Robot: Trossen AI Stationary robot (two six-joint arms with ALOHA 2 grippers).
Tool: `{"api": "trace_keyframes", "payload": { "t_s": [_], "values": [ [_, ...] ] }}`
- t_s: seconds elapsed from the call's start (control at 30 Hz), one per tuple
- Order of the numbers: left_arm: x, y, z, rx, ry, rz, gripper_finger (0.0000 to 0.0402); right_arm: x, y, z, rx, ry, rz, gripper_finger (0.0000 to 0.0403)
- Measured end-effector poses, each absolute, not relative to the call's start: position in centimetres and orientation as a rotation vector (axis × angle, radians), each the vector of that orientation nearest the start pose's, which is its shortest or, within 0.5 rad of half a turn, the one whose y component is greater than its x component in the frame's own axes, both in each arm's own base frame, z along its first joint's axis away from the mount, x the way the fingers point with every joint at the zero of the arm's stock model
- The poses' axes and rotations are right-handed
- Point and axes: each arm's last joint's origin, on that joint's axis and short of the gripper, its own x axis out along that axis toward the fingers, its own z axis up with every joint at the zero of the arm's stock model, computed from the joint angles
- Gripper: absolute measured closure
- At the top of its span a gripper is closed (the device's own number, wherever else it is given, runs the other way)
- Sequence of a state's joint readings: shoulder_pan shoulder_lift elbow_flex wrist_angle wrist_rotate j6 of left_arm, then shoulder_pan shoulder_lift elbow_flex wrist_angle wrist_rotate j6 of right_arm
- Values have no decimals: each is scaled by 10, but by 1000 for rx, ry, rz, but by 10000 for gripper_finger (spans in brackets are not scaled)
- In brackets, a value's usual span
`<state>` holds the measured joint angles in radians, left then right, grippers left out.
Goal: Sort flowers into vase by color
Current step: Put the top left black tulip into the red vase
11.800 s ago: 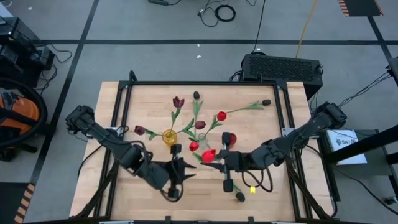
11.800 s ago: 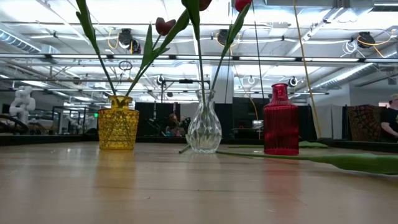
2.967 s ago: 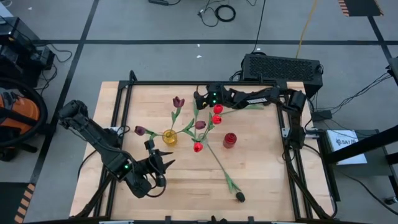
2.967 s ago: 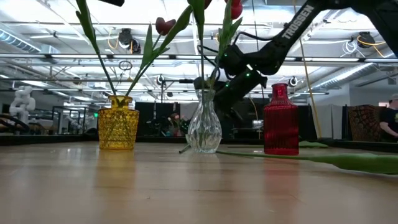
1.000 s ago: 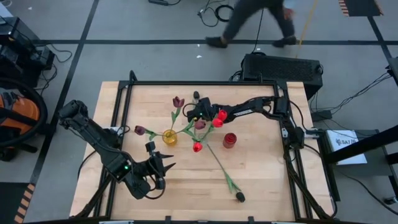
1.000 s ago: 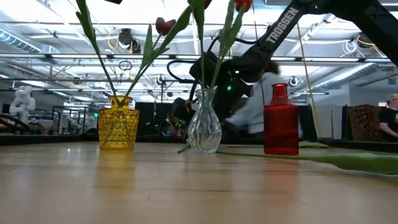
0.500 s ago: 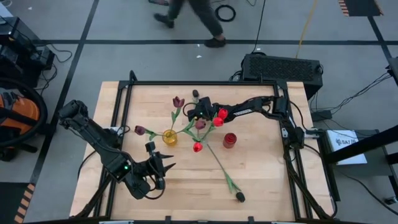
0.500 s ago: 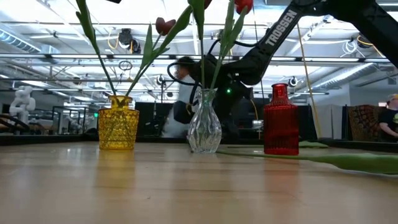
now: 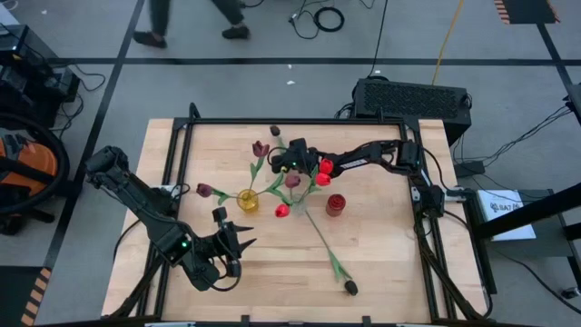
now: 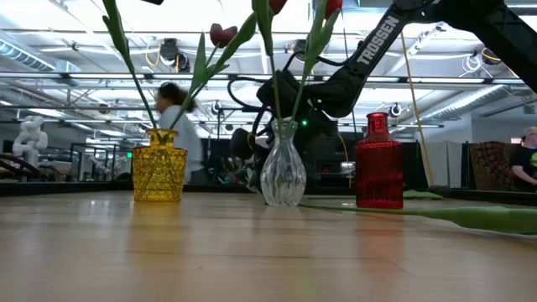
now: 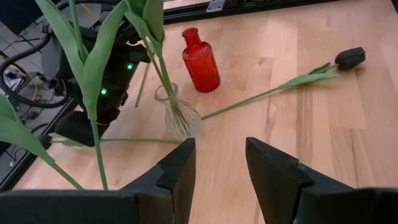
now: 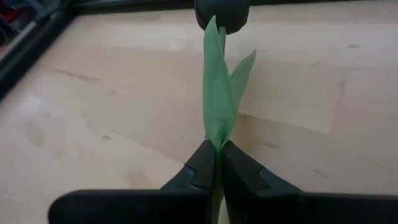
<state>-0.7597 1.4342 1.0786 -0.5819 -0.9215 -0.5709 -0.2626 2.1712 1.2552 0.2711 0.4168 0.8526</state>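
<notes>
So the right end effector (image 12: 216, 163) is clamped tight on the stem of a near-black tulip (image 12: 222, 14), fingers pinched together just under the leaves with the dark head sticking out ahead of them. From above, that end effector (image 9: 289, 161) sits over the far middle of the tabletop (image 9: 381, 263), right by the clear vase (image 10: 283, 174), and the held flower's dark head (image 9: 275, 131) pokes out toward the far edge

The left end effector (image 9: 238, 240) is parked near the front left of the tabletop, fingers spread apart with nothing between them; its wrist view shows the gap plainly (image 11: 219, 171)

Where the flowers are: the yellow vase (image 9: 247, 200) has a couple of maroon tulips (image 9: 260, 148) leaning out of it, the clear vase holds green stems with red heads (image 9: 324, 166) plus a darker one, and the red vase (image 9: 335, 204) stands just beside it with nothing visible in it. One more near-black tulip (image 9: 349, 288) lies flat on the tabletop, stem running diagonally from near the vases to the front edge

A person (image 10: 178, 126) is walking past in the room behind the tabletop
</notes>
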Motion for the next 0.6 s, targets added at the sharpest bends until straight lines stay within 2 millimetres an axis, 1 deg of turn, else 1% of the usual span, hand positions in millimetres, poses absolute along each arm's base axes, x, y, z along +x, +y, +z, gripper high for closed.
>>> {"api": "trace_keyframes", "payload": {
  "t_s": [0.37,0.5,0.6],
  "values": [
    [223,-180,267,147,547,313,253,423,-128,109,748,323,-881,391],
    [223,-180,267,147,548,313,253,425,-127,123,765,294,-818,392],
    [223,-180,267,147,548,313,253,424,-126,136,739,286,-801,392]
  ]
}}
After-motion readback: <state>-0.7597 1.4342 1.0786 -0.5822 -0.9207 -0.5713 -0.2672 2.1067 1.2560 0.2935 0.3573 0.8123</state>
